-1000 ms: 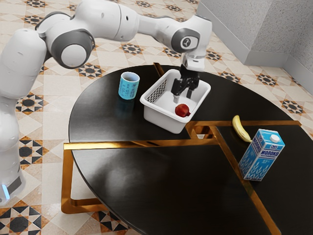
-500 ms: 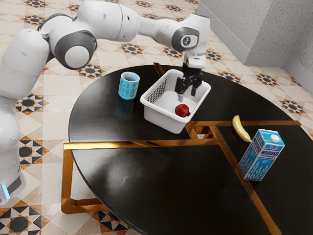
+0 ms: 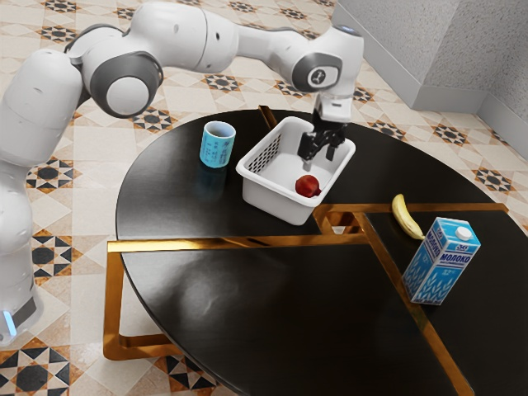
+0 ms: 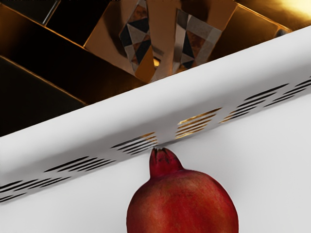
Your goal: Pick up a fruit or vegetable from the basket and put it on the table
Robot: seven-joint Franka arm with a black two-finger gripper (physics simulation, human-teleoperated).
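Here's the claw (image 3: pixel 319 160), fingers spread apart, over the white basket (image 3: pixel 272 201), pomegranate (image 4: pixel 182 206) lying inside, crown toward a slotted wall!

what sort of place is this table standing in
Probably a living room or lounge, rendered in simulation: the round black table, the patterned tile floor, and a milk carton beside a banana suggest a home.

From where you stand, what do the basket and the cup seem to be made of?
The basket looks like smooth white moulded plastic with a soft sheen: its wall is thin and pierced by neat slots. The cup could be glazed ceramic or plastic; its light-blue, patterned side alone doesn't settle which.
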